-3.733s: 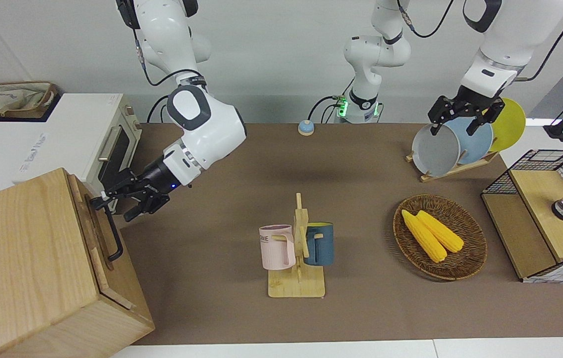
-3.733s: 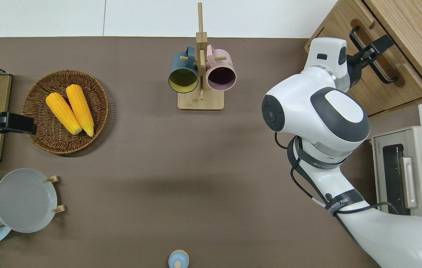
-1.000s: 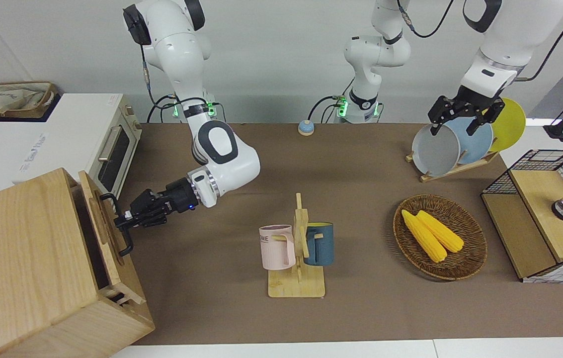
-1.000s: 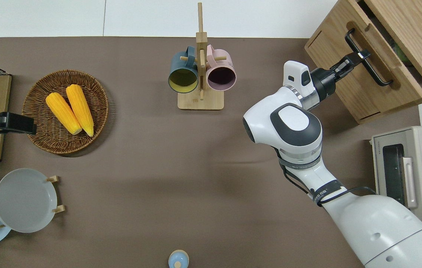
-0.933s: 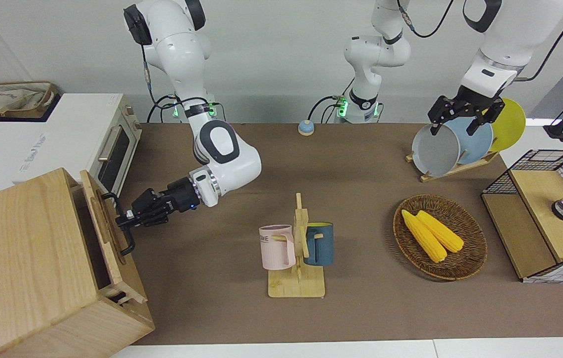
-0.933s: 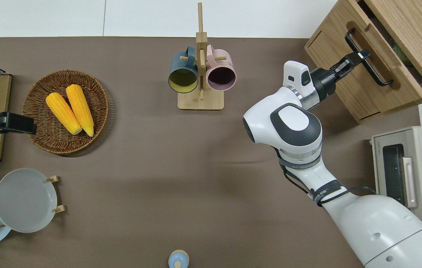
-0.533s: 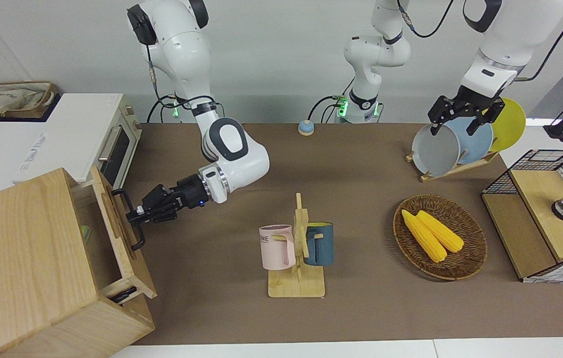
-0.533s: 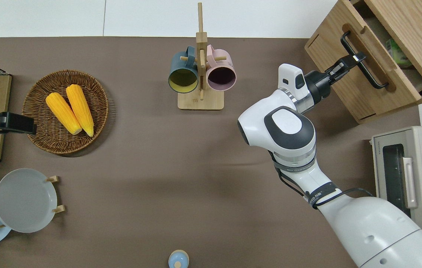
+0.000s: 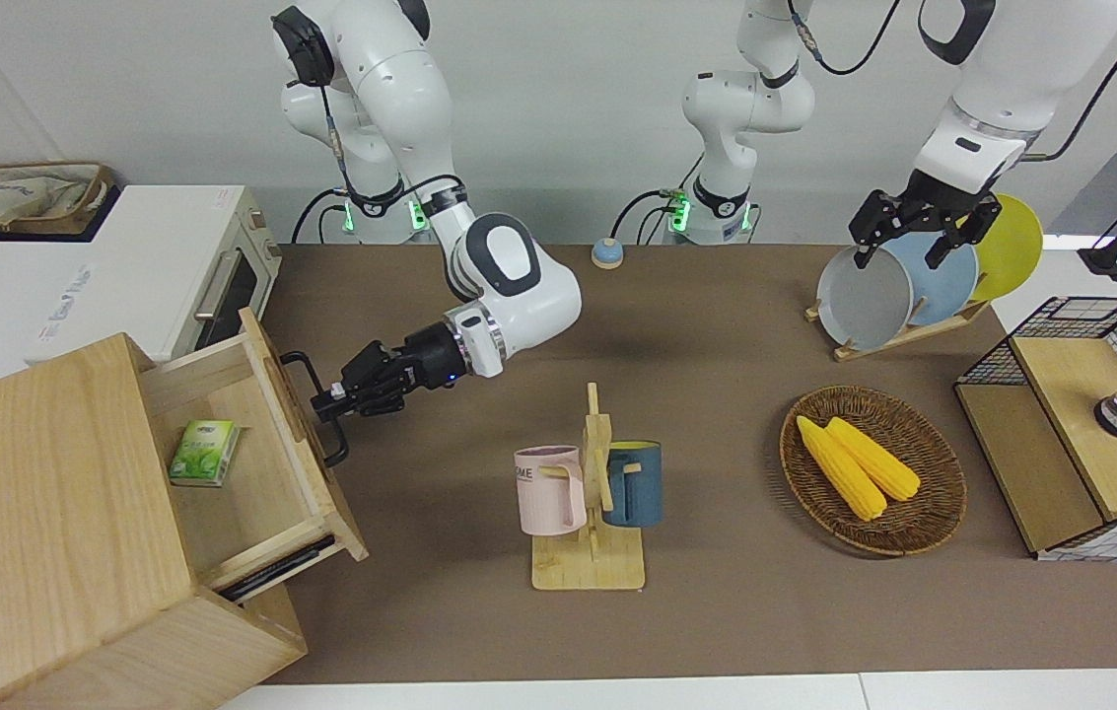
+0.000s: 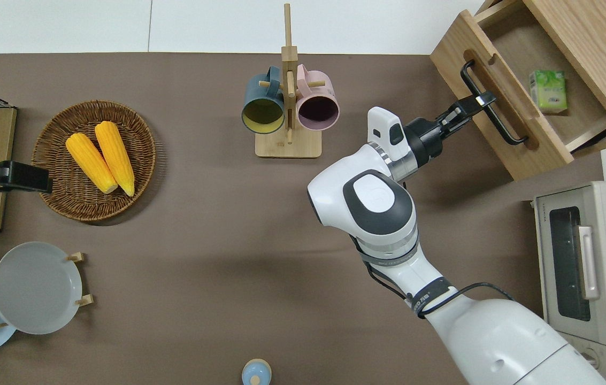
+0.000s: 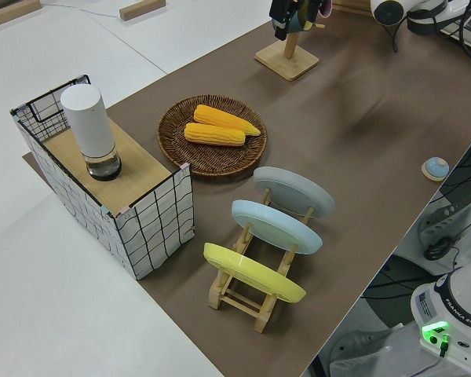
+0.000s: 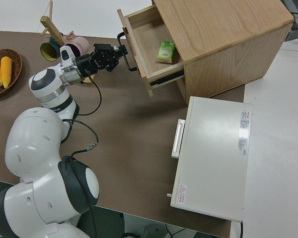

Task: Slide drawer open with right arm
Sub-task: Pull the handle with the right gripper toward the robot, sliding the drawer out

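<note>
My right gripper [image 9: 330, 403] was clamped on the black bar handle [image 10: 491, 109] of the drawer [image 9: 252, 463], fingers closed around the bar near its middle. The blue light on my wrist showed in the front view. My right arm [image 10: 383, 208] reached out low across the brown table [image 9: 716, 611] toward the wooden box [image 9: 35, 532] at my right arm's end.

The drawer stood pulled well out of the top of the box, its front panel tilted slightly off square to the box in the overhead view. Inside, on the drawer floor, lay a small green packet [image 10: 547, 91], flat, apart from the drawer walls.

Beside the box, nearer to me, sat the white toaster oven [image 10: 586, 278], door closed.

Mid-table stood the mug rack [image 9: 593, 532] with a pink mug [image 9: 550, 490] and a blue mug [image 9: 634, 482] hanging on it. Toward my left arm's end: the wicker basket [image 9: 923, 528] with two corn cobs [image 9: 857, 466], the plate rack [image 11: 255, 290] holding three plates, and the wire-mesh cabinet [image 11: 133, 220].

My left arm was parked; its gripper [image 9: 921, 237] had its fingers spread apart, holding nothing.
</note>
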